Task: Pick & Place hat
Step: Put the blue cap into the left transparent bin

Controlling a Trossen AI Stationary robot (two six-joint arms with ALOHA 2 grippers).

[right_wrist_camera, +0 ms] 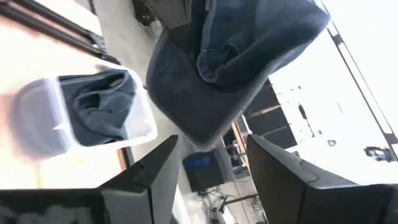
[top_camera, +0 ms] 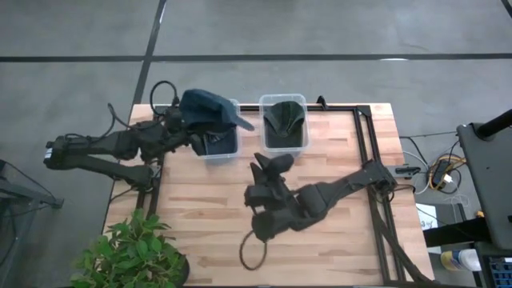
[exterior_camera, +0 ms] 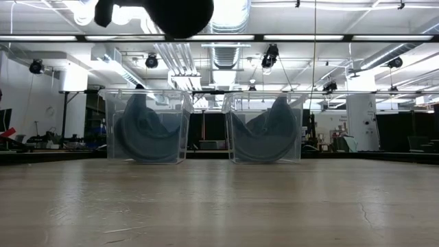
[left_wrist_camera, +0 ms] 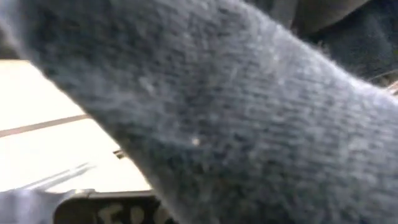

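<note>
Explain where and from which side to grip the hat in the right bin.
Come straight down from above: the walls of the bin close every side. Probably pinch the raised fold of the hat, which stands near the rim in the low view. The open right gripper is nearer; the left gripper holds a cap.

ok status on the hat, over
Left gripper holds hat above left bin. Right gripper open mid-table, moving. Both bins already hold hats; right bin untouched.

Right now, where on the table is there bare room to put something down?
Bare wood lies along the front edge of the table right of the cable loop, and in the strip between the left bin and the plant. The back edge, around both bins, is crowded.
</note>
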